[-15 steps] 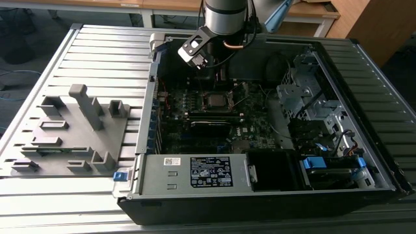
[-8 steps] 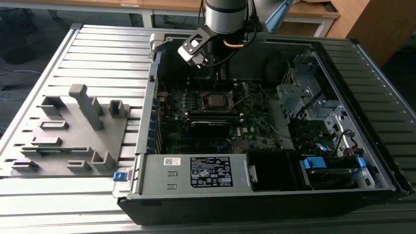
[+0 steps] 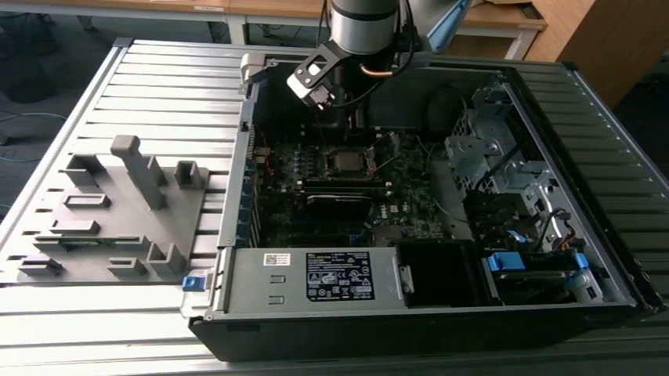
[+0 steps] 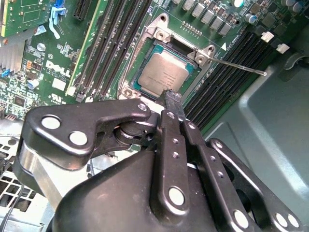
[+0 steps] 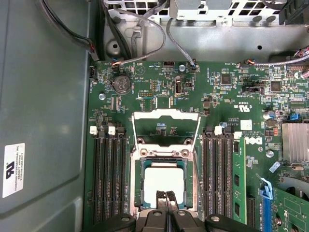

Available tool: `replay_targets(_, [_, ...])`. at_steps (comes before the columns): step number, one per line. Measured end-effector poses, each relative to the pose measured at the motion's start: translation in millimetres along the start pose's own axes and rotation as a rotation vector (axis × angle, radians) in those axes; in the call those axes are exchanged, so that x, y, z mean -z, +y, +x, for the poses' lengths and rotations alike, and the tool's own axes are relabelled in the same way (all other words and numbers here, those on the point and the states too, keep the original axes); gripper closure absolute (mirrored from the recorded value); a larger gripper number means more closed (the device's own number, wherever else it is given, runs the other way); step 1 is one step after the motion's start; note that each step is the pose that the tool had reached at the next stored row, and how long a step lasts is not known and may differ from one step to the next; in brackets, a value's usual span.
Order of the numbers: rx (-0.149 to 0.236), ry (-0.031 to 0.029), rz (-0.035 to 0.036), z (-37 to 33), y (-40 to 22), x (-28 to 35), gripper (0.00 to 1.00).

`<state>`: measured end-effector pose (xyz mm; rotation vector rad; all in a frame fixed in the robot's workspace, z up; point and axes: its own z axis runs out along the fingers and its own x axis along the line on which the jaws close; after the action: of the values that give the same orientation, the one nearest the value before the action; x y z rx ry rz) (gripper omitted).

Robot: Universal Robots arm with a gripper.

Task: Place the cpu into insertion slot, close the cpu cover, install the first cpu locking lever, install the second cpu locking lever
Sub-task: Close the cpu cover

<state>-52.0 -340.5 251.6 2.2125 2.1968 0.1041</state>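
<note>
The cpu (image 5: 163, 180) lies flat in the insertion slot (image 5: 135, 182), its dull silver top showing in both wrist views (image 4: 166, 75). The cpu cover (image 5: 166, 115), a thin metal frame, is swung open and rests back past the slot's far end. My gripper (image 5: 166, 195) is shut with nothing between its fingers. Its tips (image 4: 171, 96) hang over the near edge of the cpu; contact cannot be told. A thin wire locking lever (image 4: 236, 65) sticks out raised beside the slot. In the exterior view the arm (image 3: 361, 23) reaches down into the case above the slot (image 3: 348, 160).
Long black memory slots (image 5: 108, 179) flank the socket on both sides, and one holds a green stick (image 5: 238, 183). Cables (image 5: 145, 29) run along the case wall. A drive cage (image 3: 491, 149) and a power supply (image 3: 313, 278) border the board. A grey fixture plate (image 3: 115, 211) lies outside the case.
</note>
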Motion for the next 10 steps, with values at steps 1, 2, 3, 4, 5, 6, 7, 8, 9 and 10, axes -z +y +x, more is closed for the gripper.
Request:
replay_targets(1, [0.0,0.0,0.0,0.0,0.1,0.0,0.89])
replay_targets(2, [0.0,-0.0001,0.0,0.0,0.3,0.0,0.89])
replay_targets(3, [0.0,-0.0001,0.0,0.0,0.6,0.0,0.89])
replay_targets(4, [0.0,0.0,0.0001,0.0,1.0,-0.1,0.89])
replay_targets(5, [0.0,-0.0001,0.0001,0.0,1.5,-0.1,0.89])
replay_targets(6, [0.0,0.0,0.0,0.0,2.1,-0.1,0.89])
replay_targets(7, [0.0,0.0,0.0,0.0,2.6,-0.2,0.89])
replay_targets(8, [0.0,0.0,0.0,0.0,3.2,-0.2,0.89])
replay_targets(9, [0.0,0.0,0.0,0.0,3.7,-0.2,0.89])
replay_targets(10, [0.0,0.0,0.0,0.0,4.2,-0.3,0.89])
